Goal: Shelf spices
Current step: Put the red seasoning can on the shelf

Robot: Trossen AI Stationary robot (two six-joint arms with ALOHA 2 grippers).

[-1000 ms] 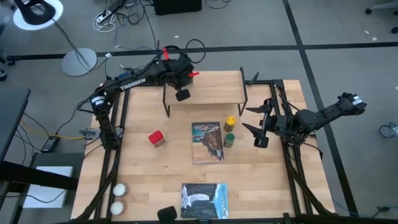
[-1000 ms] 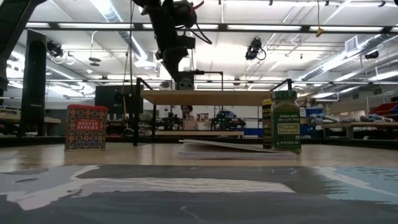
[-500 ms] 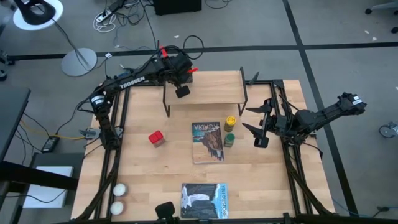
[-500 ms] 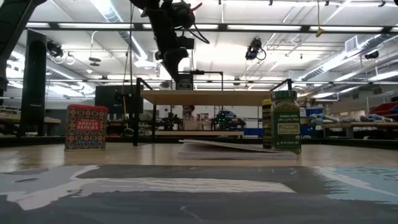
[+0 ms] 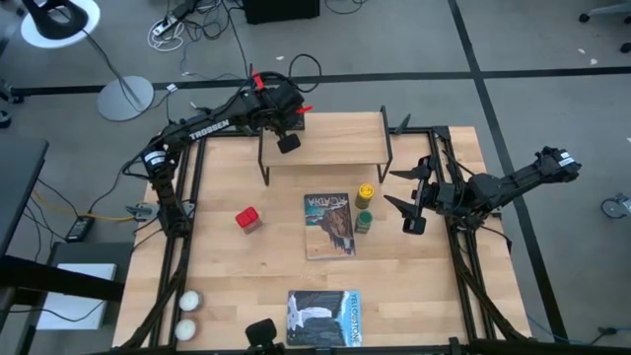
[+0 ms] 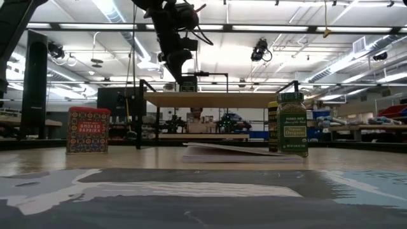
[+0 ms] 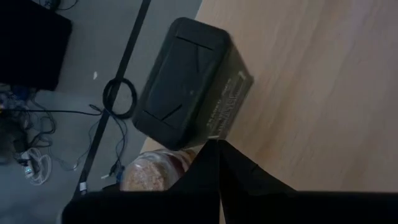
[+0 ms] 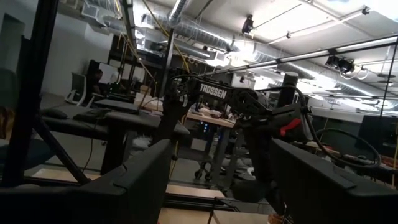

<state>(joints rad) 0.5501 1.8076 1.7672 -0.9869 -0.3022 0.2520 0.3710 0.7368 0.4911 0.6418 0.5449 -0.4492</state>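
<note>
On the shelf [image 5: 335, 138], dark square tin [image 7: 186, 84] beside closed left claw [image 7: 217, 144].

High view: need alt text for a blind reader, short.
Seen from above, the left arm's shut tool sits over the back-left end of the shelf, beside a dark square tin. A red tin, a green jar and a yellow-lidded jar stand on the wooden table. The right arm's open tool waits at the right edge.
</note>
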